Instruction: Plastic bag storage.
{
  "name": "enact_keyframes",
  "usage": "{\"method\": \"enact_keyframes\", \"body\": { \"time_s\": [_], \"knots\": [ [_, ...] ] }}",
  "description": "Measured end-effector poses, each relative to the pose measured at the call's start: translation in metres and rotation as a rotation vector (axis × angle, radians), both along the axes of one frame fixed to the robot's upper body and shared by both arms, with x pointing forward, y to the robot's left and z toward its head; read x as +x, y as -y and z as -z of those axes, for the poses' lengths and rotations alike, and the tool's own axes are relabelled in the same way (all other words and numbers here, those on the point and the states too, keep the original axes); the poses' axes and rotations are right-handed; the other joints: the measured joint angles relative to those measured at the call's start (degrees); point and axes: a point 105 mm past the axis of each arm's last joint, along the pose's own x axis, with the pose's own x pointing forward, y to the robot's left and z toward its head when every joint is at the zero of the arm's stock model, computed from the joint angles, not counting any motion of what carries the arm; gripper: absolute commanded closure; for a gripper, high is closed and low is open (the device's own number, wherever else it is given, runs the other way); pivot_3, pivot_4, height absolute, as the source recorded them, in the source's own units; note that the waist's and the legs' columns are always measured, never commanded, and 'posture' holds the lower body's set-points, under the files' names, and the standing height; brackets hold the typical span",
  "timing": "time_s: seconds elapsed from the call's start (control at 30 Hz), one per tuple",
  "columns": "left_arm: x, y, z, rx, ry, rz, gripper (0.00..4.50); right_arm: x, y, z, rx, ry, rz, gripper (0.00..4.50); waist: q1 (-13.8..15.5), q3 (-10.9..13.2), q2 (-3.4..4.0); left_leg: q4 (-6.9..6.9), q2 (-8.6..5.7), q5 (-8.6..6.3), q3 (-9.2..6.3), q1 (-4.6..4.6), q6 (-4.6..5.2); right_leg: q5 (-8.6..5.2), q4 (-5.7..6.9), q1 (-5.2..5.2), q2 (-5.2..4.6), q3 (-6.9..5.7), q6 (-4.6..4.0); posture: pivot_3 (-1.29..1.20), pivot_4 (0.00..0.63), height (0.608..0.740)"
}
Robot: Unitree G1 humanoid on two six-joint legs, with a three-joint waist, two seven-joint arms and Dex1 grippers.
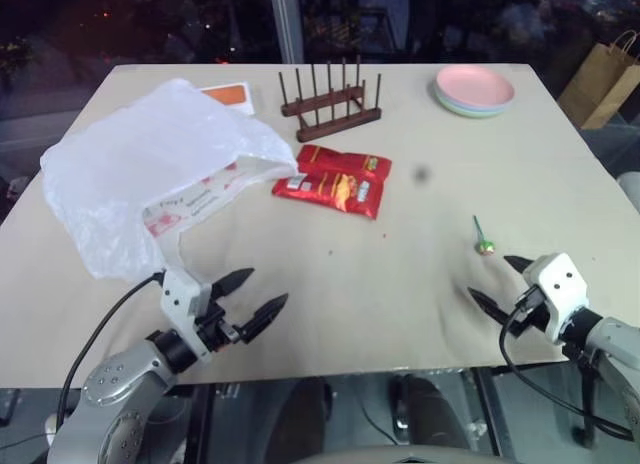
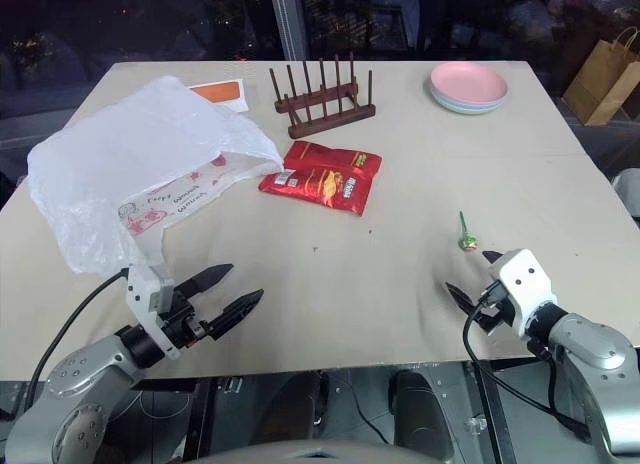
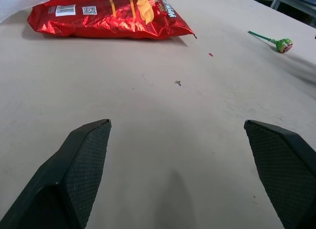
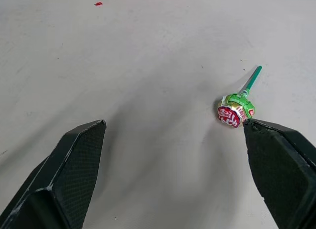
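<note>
Both end effectors hover low over the near edge of a beige counter [image 1: 400, 314], each with its two black fingers spread wide and holding nothing. On the left, the left end effector [image 1: 252, 296] sits just in front of the plastic bag [image 1: 150, 174], a big crumpled white heap at the counter's left side. On the right, the right end effector [image 1: 497, 284] is near a green lollipop [image 1: 484, 246]. Two red snack packets [image 1: 335, 178] lie mid-counter, touching the bag's edge. Behind them stand a wooden rack [image 1: 330, 106] and stacked plates [image 1: 474, 90].

bright, even overhead light on the table [image 1: 420, 284]; soft shadows, dark background.
</note>
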Motion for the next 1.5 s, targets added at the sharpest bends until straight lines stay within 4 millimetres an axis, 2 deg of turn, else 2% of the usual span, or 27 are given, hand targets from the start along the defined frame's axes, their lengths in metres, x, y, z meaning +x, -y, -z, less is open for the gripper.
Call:
{"method": "enact_keyframes", "body": {
  "time_s": [0.07, 0.13, 0.2, 0.3, 0.33, 0.4, 0.5, 0.6, 0.67, 0.73, 0.77, 0.8, 0.9, 1.0, 1.03, 1.07, 1.2, 1.3, 1.33, 1.4, 1.5],
  "knots": [
    [0.001, 0.0, -0.001, -0.005, 0.004, -0.006, 0.02, 0.001, -0.001, -0.001, 0.006, -0.002, 0.0, 0.0, 0.0, 0.0, 0.0, 0.0, 0.0, 0.0, 0.0, 0.0, 0.0, 0.0, 0.0, 0.0, 0.0, 0.0, 0.0, 0.0, 0.15, 0.74],
    [0.009, 0.002, -0.01, -0.041, 0.045, -0.025, 0.02, 0.007, -0.008, -0.013, 0.027, 0.03, -0.021, 0.0, 0.0, 0.0, 0.02, 0.05, 0.0, 0.0, 0.01, 0.0, 0.0, 0.01, 0.03, 0.0, 0.0, 0.01, 0.02, 0.0, 0.15, 0.74],
    [0.022, 0.008, -0.03, -0.073, 0.126, -0.057, 0.02, 0.011, -0.025, -0.039, 0.078, 0.11, -0.097, 0.0, 0.0, 0.0, 0.01, 0.15, 0.01, 0.0, -0.07, 0.01, 0.0, 0.01, 0.14, 0.03, 0.03, -0.05, 0.02, 0.0, 0.15, 0.74],
    [0.041, 0.007, -0.068, -0.053, 0.276, -0.156, 0.02, 0.004, -0.057, -0.074, 0.149, 0.218, -0.259, 0.0, 0.1, 0.0, -0.01, 0.16, 0.01, 0.01, -0.16, 0.06, 0.01, 0.01, 0.15, 0.16, 0.09, -0.11, 0.01, 0.0, 0.15, 0.74],
    [0.05, 0.001, -0.076, -0.003, 0.307, -0.235, 0.02, 0.001, -0.068, -0.082, 0.164, 0.24, -0.321, 0.0, 0.1, 0.0, -0.01, 0.16, 0.0, 0.01, -0.16, 0.08, 0.01, 0.01, 0.13, 0.2, 0.09, -0.09, 0.01, 0.0, 0.15, 0.74],
    [0.059, -0.01, -0.08, 0.088, 0.316, -0.334, 0.02, -0.002, -0.077, -0.087, 0.165, 0.251, -0.38, 0.0, 0.0, 0.0, -0.02, 0.17, -0.03, 0.01, -0.15, 0.06, 0.01, 0.01, 0.09, 0.2, 0.08, -0.08, 0.01, 0.0, 0.15, 0.74],
    [0.068, -0.035, -0.084, 0.429, 0.345, -0.478, 0.02, -0.004, -0.091, -0.09, 0.145, 0.249, -0.472, 0.0, -0.2, 0.0, -0.07, 0.14, -0.02, 0.01, -0.13, 0.07, 0.01, 0.01, 0.08, 0.18, 0.11, -0.06, 0.01, 0.0, 0.15, 0.74],
    [0.072, -0.059, -0.096, 0.691, 0.389, -0.584, 0.02, -0.001, -0.097, -0.093, 0.145, 0.259, -0.501, 0.0, -0.1, 0.0, -0.06, 0.11, -0.02, 0.0, -0.14, 0.07, 0.0, 0.01, 0.08, 0.17, 0.1, -0.08, 0.0, 0.0, 0.15, 0.74],
    [0.078, -0.074, -0.095, 0.827, 0.373, -0.628, 0.02, 0.0, -0.101, -0.093, 0.145, 0.257, -0.518, 0.0, 0.1, 0.0, -0.06, 0.11, -0.02, 0.0, -0.16, 0.07, 0.0, 0.0, 0.08, 0.18, 0.09, -0.1, 0.0, 0.0, 0.15, 0.74],
    [0.085, -0.092, -0.084, 0.945, 0.311, -0.668, 0.02, 0.0, -0.103, -0.094, 0.143, 0.262, -0.528, 0.0, 0.0, 0.0, -0.05, 0.11, -0.02, 0.0, -0.14, 0.06, 0.0, 0.01, 0.07, 0.15, 0.08, -0.1, 0.01, 0.0, 0.15, 0.74],
    [0.086, -0.094, -0.082, 0.956, 0.3, -0.672, 0.02, 0.001, -0.103, -0.094, 0.142, 0.262, -0.528, 0.0, 0.0, 0.0, -0.05, 0.11, -0.02, 0.0, -0.15, 0.05, 0.0, 0.01, 0.07, 0.15, 0.08, -0.1, 0.01, 0.0, 0.15, 0.74],
    [0.097, -0.096, -0.068, 1.005, 0.252, -0.657, 0.02, 0.004, -0.104, -0.092, 0.139, 0.256, -0.53, 0.0, 0.1, 0.0, -0.07, 0.11, -0.03, 0.0, -0.16, 0.01, 0.0, 0.01, 0.04, 0.14, 0.05, -0.14, 0.01, 0.0, 0.15, 0.74],
    [0.107, -0.095, -0.061, 1.042, 0.23, -0.633, 0.02, 0.006, -0.105, -0.092, 0.135, 0.263, -0.532, 0.0, 0.1, 0.1, -0.11, 0.08, -0.03, 0.0, -0.16, -0.01, 0.0, 0.01, 0.05, 0.1, 0.04, -0.13, 0.01, 0.0, 0.15, 0.74],
    [0.126, -0.098, -0.058, 1.085, 0.213, -0.603, 0.02, 0.007, -0.111, -0.092, 0.132, 0.268, -0.551, 0.0, 0.0, 0.1, -0.11, 0.05, -0.01, 0.0, -0.17, -0.02, 0.0, 0.01, 0.06, 0.07, 0.07, -0.16, 0.0, 0.0, 0.15, 0.74],
    [0.131, -0.101, -0.06, 1.09, 0.213, -0.605, 0.54, 0.006, -0.113, -0.092, 0.133, 0.27, -0.556, 0.0, -0.1, 0.1, -0.11, 0.04, -0.01, 0.0, -0.16, -0.03, 0.0, 0.01, 0.06, 0.05, 0.07, -0.15, 0.01, 0.0, 0.15, 0.74],
    [0.135, -0.104, -0.064, 1.092, 0.219, -0.614, 0.8, 0.007, -0.115, -0.091, 0.131, 0.271, -0.557, 0.0, -0.2, 0.1, -0.11, 0.03, -0.02, 0.0, -0.14, -0.03, 0.0, 0.02, 0.06, 0.05, 0.06, -0.13, 0.01, 0.0, 0.15, 0.74],
    [0.143, -0.109, -0.078, 1.073, 0.244, -0.64, 2.62, 0.015, -0.126, -0.091, 0.11, 0.284, -0.558, 0.0, -0.4, 0.1, -0.11, 0.0, -0.02, 0.0, -0.11, -0.02, 0.0, 0.14, 0.06, 0.01, 0.06, -0.1, 0.2, 0.0, 0.15, 0.74],
    [0.144, -0.113, -0.082, 1.021, 0.233, -0.662, 4.09, 0.032, -0.138, -0.082, 0.083, 0.25, -0.533, 0.0, -0.3, 0.1, -0.12, -0.02, -0.02, 0.01, -0.12, -0.02, 0.0, 0.15, 0.12, -0.01, 0.07, -0.1, 0.22, 0.0, 0.15, 0.74],
    [0.145, -0.112, -0.084, 1.002, 0.227, -0.665, 4.44, 0.037, -0.141, -0.079, 0.075, 0.24, -0.52, 0.0, -0.3, 0.1, -0.12, -0.01, -0.02, 0.01, -0.12, -0.03, 0.0, 0.16, 0.13, -0.02, 0.07, -0.11, 0.21, 0.0, 0.15, 0.74],
    [0.145, -0.115, -0.087, 0.914, 0.182, -0.691, 4.44, 0.054, -0.152, -0.074, 0.076, 0.208, -0.49, 0.0, -0.3, 0.1, -0.14, 0.03, -0.03, 0.01, -0.12, -0.02, 0.0, 0.18, 0.18, -0.02, 0.08, -0.11, 0.19, 0.0, 0.15, 0.74],
    [0.146, -0.109, -0.103, 0.805, 0.164, -0.698, 4.44, 0.087, -0.178, -0.07, 0.201, 0.085, -0.389, 0.0, -0.5, 0.1, -0.15, 0.05, -0.01, 0.02, -0.18, -0.01, 0.0, 0.29, 0.26, -0.03, 0.14, -0.11, 0.02, 0.0, 0.15, 0.74]
  ]
}}
